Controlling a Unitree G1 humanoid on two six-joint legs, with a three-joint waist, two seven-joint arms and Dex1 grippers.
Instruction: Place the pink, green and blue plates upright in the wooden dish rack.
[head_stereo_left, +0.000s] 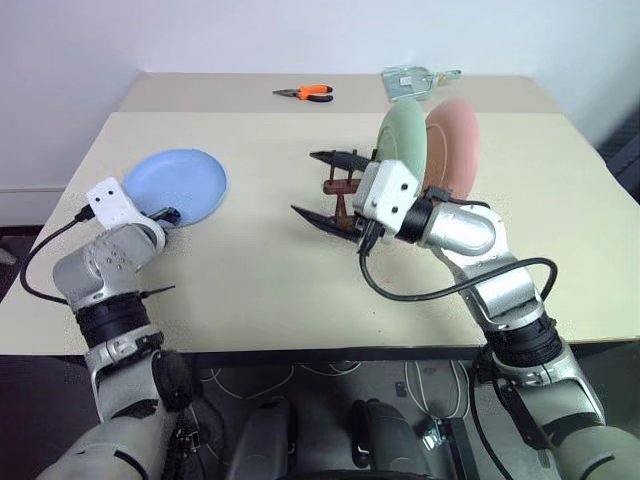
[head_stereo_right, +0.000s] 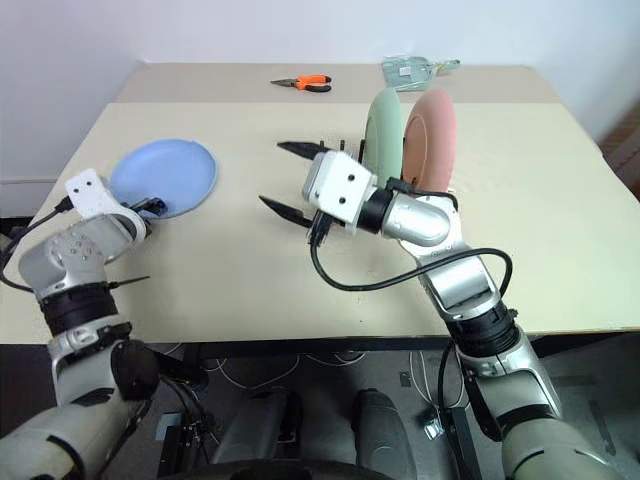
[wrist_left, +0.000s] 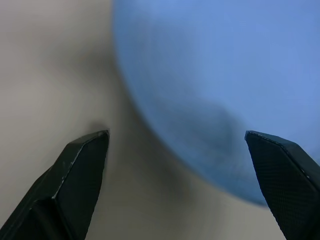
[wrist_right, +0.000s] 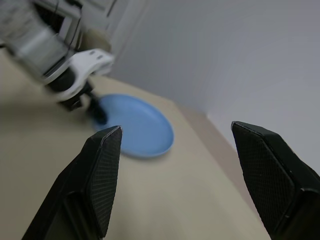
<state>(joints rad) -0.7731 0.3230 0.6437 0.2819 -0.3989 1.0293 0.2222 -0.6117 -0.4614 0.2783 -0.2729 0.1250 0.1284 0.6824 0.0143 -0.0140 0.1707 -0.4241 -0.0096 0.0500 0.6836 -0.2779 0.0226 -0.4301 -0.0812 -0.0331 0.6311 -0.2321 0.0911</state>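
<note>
The blue plate (head_stereo_left: 178, 185) lies flat on the left side of the table (head_stereo_left: 250, 280). My left gripper (head_stereo_left: 168, 245) is open at the plate's near rim, one finger over the plate (wrist_left: 210, 70) and the other over bare table. The green plate (head_stereo_left: 403, 140) and the pink plate (head_stereo_left: 455, 140) stand upright side by side in the wooden dish rack (head_stereo_left: 340, 190), which my right hand partly hides. My right gripper (head_stereo_left: 325, 188) hangs open and empty just left of the rack, pointing toward the blue plate (wrist_right: 137, 125).
Orange-handled pliers (head_stereo_left: 305, 92) and a small clear packet (head_stereo_left: 410, 80) lie on the rear table. The front table edge runs below both arms, with cables under it. Bare tabletop lies between the blue plate and the rack.
</note>
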